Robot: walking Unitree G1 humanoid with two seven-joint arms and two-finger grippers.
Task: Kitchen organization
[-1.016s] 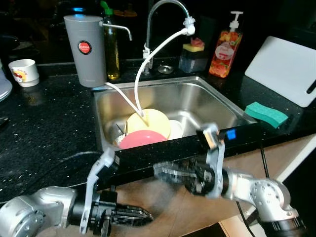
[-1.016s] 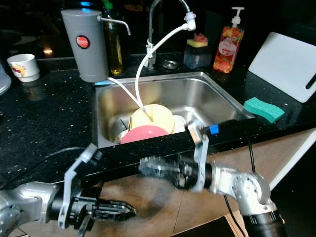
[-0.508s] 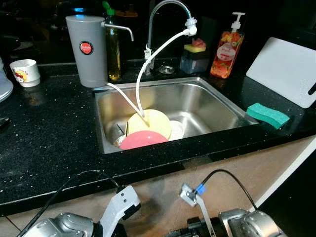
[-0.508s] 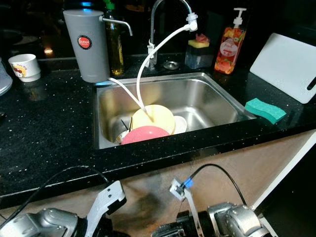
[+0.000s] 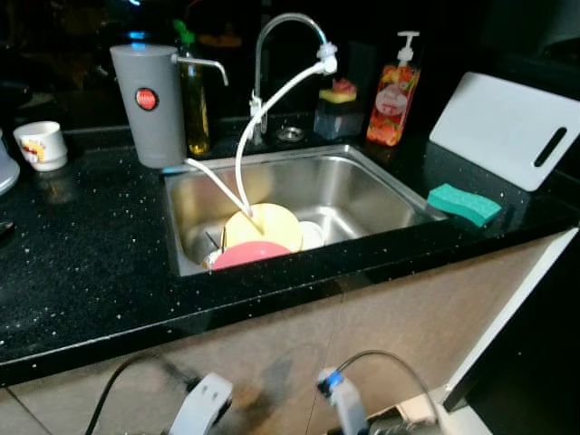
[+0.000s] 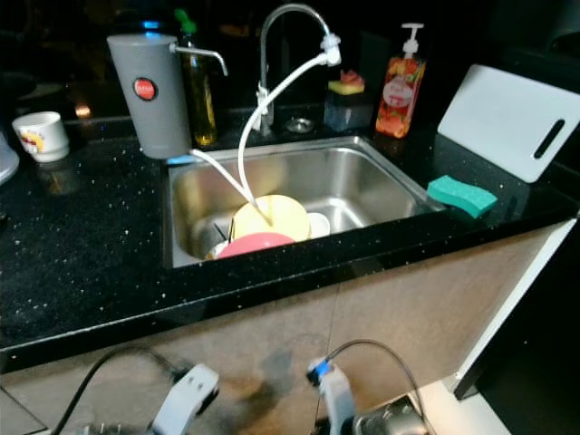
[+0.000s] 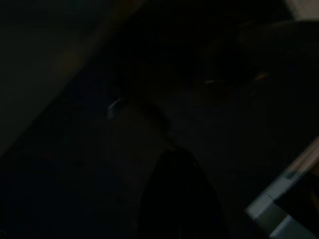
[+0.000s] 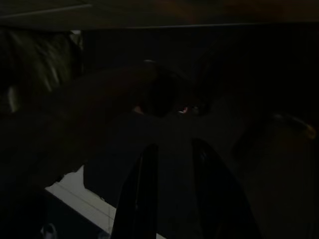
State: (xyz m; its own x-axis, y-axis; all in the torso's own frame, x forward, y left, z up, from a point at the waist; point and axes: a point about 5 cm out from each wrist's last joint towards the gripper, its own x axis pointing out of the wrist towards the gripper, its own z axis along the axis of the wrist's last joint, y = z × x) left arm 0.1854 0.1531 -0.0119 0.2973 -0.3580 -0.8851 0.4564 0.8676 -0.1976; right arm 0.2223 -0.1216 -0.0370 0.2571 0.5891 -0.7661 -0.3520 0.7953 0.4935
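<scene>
Black worktop [image 5: 82,263] with a steel sink [image 5: 362,186] set in it. Head views: yellow plate [image 5: 264,225] and pink plate [image 5: 246,253] lie in the sink, partly cut off by its front rim; a white hose [image 5: 272,95] runs from the tap [image 5: 272,36] down to them. Green sponge [image 5: 463,203] lies right of the sink, cup [image 5: 40,145] far left.

Left wrist view: very dark; left gripper [image 7: 179,194] shows as one dim shape, fingers impossible to judge.

Right wrist view: dim; right gripper [image 8: 172,191] has two fingers slightly parted, holding nothing.
</scene>
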